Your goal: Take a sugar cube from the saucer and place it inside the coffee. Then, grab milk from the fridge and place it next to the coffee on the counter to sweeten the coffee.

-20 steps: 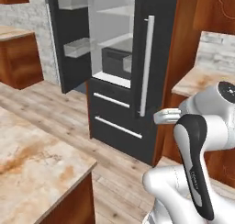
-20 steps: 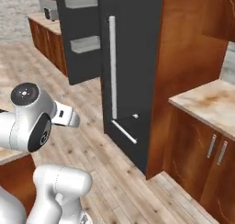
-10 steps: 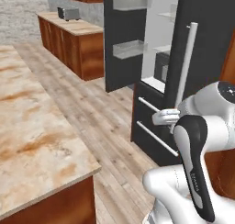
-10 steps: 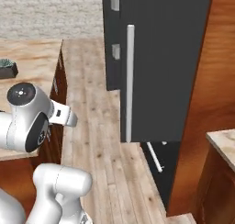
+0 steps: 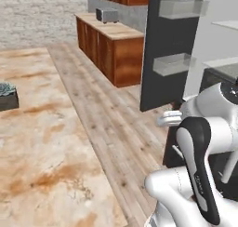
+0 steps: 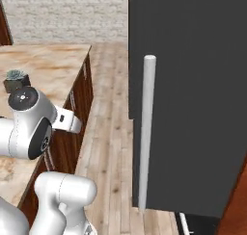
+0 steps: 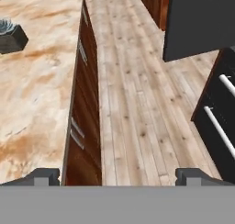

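The gripper (image 7: 117, 175) is spread wide and carries nothing, its tips hanging over the wooden floor (image 7: 137, 94) between the counter (image 7: 36, 81) and the fridge (image 6: 193, 84). The fridge stands with its door (image 5: 167, 49) swung open, clear door bins (image 5: 173, 63) showing, the silver handle (image 6: 146, 128) close by. A small dark planter (image 7: 11, 35) sits on the counter. Milk, mug and saucer cannot be made out here. The base seems mid-transit between counter and fridge; which step is in hand is unclear, so the next move calls for facing one of them squarely
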Available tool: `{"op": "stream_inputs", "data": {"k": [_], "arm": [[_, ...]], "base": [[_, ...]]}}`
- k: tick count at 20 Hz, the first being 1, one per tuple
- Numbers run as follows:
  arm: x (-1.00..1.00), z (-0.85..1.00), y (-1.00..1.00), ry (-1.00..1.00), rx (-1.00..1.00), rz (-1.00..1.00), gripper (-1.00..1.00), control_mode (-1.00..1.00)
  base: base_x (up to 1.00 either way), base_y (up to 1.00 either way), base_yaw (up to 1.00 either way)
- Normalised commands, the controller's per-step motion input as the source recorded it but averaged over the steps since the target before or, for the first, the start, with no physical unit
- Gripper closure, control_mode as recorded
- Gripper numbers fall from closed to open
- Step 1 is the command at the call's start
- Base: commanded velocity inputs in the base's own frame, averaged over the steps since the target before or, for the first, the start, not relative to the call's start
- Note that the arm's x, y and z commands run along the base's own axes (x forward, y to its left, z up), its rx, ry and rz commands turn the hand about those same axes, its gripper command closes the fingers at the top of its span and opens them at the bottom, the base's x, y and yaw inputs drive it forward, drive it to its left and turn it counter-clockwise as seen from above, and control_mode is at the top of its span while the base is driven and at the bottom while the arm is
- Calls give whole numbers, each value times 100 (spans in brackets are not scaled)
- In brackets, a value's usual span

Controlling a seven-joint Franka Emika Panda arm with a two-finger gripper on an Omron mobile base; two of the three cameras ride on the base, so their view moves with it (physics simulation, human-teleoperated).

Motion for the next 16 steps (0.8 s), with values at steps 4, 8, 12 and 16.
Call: {"op": "stream_inputs", "data": {"k": [4, 8, 12, 16], "arm": [[0, 0, 0, 0, 0, 0, -100, 100], [0, 0, 0, 0, 0, 0, -100, 100], [0, 0, 0, 0, 0, 0, -100, 100], [0, 0, 0, 0, 0, 0, -100, 100]], "base": [[100, 0, 11], [100, -2, 0], [100, 0, -9], [100, 3, -39]]}}
